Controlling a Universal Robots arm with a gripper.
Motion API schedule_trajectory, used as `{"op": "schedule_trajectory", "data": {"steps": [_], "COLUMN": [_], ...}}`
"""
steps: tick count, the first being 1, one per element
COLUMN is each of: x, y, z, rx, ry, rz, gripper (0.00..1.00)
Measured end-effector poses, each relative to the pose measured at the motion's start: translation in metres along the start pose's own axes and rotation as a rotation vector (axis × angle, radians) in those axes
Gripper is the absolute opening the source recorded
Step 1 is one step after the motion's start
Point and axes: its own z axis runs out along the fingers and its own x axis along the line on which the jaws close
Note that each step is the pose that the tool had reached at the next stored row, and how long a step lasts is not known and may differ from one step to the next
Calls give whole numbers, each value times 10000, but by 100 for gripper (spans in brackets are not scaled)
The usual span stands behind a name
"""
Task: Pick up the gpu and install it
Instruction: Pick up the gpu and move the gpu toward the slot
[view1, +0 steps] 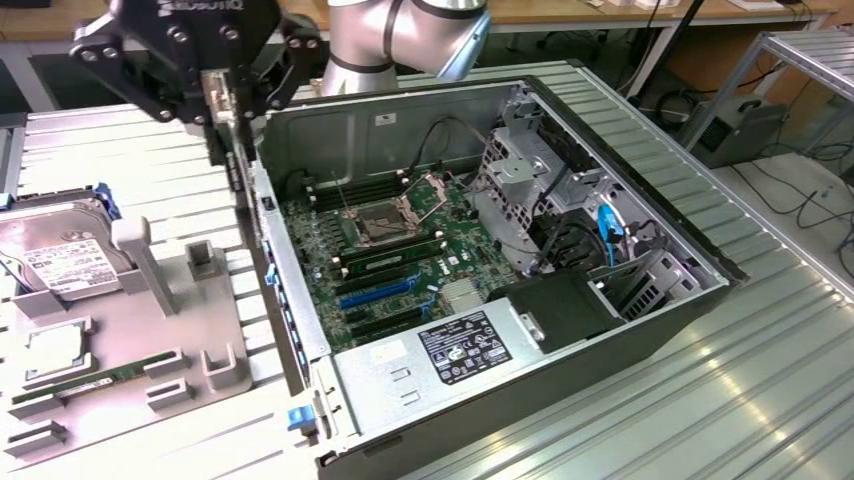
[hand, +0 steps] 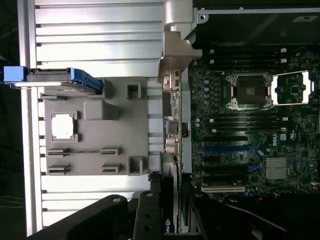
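One grey parts fixture (view1: 134, 322), nearest, carrying RAM stick (view1: 83, 384) at near edge and hard drive (view1: 60, 262) at far corner; one open computer case (view1: 587, 375), motherboard (view1: 427, 215) expansion slots (view1: 380, 292) unoccupied; farthest, one gripper (view1: 220, 90) clenched on the gpu (view1: 231, 135), hung edge-on over the case wall bordering the fixture. Pickup done; seating in slot outstanding.

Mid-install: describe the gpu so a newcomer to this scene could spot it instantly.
Find the open computer case; above its wall on the exterior view's left hangs the black hand. The gpu is the thin card gripped edge-on and upright in that hand, whereas the hard drive and RAM stick rest on the grey tray.
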Motion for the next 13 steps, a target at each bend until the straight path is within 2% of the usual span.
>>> {"op": "schedule_trajectory", "data": {"steps": [2,8,13], "x": [-126,-428,-703], "y": [-2,2,5], "z": [-19,-15,39], "rx": [1,-19,-21], "ry": [37,69,105], "rz": [2,3,5], "gripper": [26,26,26]}}
